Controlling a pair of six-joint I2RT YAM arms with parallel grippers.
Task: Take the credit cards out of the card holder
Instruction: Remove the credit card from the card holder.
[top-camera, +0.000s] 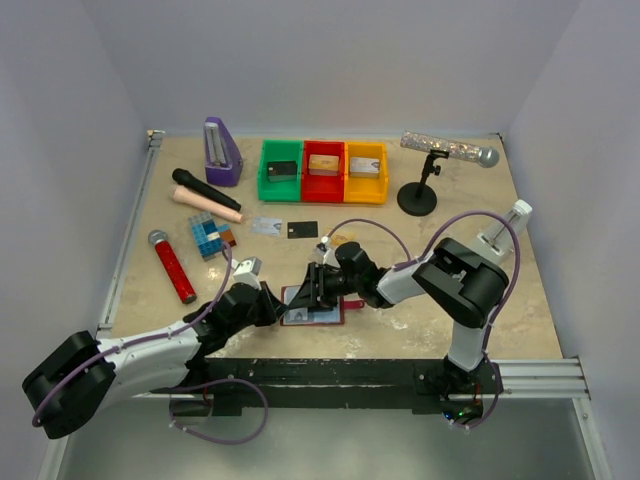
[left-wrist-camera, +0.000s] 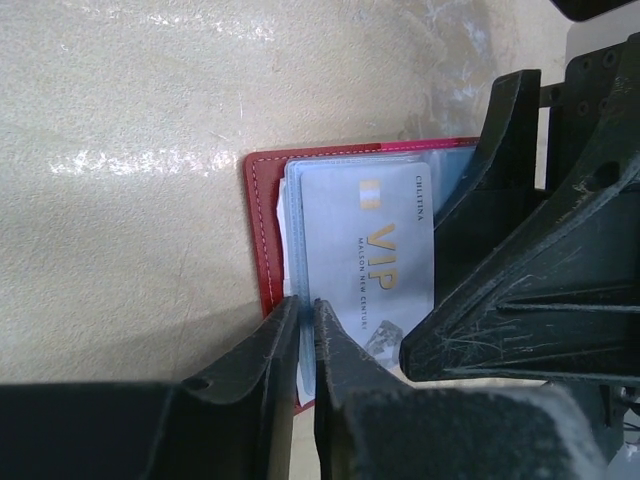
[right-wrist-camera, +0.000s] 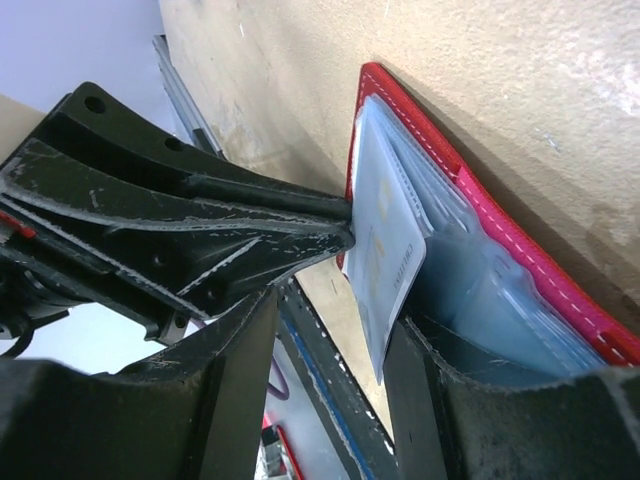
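Beige stone-look table fills the enclosure. At about 6 o'clock on it, nearest the arm bases, the card holder lies open with its red cover down and pale lining up. The left gripper reaches in from the holder's 9 o'clock. Its fingers are almost together astride the lining's edge, probably to anchor the holder. Whether they truly pinch it I cannot tell. The right gripper reaches over the holder from its 2 o'clock with jaws spread. One finger sits alongside a silver VIP card tilted up off the sleeves, not squeezed. Closing on that card looks like the next need. Farther off, toward 11 o'clock, a grey card and a black card lie loose. Beyond them, at 12 o'clock, sit the coloured trays.
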